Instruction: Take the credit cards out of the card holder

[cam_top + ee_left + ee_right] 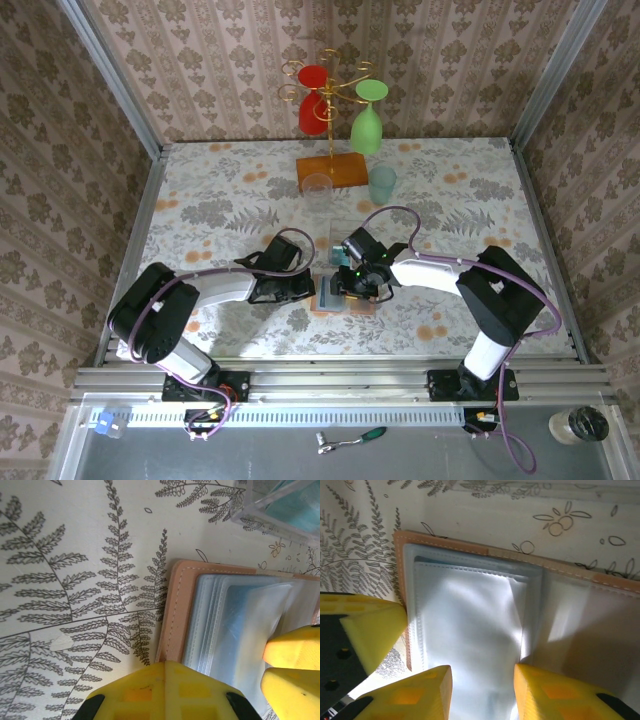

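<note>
salmon-brown card holder (338, 300) lies open on the table (220, 190), one tool pinning it, the other on its sleeves

left tool (165, 672) is closed on nothing, its tip pressing the holder's stitched edge, with the clear sleeves just beyond it. right tool (482, 690) stands part-way apart, fingers down on the top sleeve, which runs between them; no card is seen gripped. of the credit cards (252, 605), a blue one shows through a sleeve beside the right tool's fingers, so i judge it not yet drawn. something teal sits in the clear box (280, 505) past the holder from the left tool; whether that is a removed card i cannot tell. most of the job looks left.
</note>
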Robot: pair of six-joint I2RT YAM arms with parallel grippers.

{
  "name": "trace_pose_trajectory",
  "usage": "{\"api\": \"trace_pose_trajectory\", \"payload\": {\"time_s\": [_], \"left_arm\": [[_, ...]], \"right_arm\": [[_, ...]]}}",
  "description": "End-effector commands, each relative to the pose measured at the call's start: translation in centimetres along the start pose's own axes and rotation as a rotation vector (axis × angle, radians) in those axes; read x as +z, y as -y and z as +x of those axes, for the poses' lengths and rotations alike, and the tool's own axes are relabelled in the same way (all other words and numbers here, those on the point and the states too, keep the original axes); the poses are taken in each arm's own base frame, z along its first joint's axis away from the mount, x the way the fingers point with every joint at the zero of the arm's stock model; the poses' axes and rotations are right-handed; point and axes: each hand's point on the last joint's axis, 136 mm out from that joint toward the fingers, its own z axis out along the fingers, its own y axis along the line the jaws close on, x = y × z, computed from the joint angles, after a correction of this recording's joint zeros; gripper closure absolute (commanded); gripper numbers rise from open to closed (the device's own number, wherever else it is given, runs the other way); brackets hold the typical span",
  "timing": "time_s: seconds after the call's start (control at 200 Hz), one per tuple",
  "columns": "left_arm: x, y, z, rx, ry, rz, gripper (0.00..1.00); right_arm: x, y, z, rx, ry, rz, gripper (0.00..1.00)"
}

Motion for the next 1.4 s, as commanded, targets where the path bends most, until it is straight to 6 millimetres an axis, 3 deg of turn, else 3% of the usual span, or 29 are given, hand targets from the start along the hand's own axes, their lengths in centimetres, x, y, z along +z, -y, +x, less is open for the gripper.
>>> {"api": "trace_pose_trajectory", "payload": {"time_s": [0.0,0.31,0.465,1.395], "left_arm": [[-0.5,-0.3,-0.1,0.007,0.003,-0.018,0.97],[-2.4,2.2,-1.1,0.028,0.053,0.056,0.93],[-2.2,3.4,-0.9,0.057,0.036,0.085,0.89],[-0.2,4.5,-0.5,0.043,-0.003,0.153,0.85]], "right_arm": [[0.0,1.0,0.5,-0.011,-0.01,0.058,0.62],[0.0,0.6,0.4,-0.012,-0.004,0.038,0.62],[0.0,0.6,0.3,-0.013,-0.003,0.035,0.62],[-0.1,0.7,0.4,-0.013,0.0,0.034,0.62]]}}
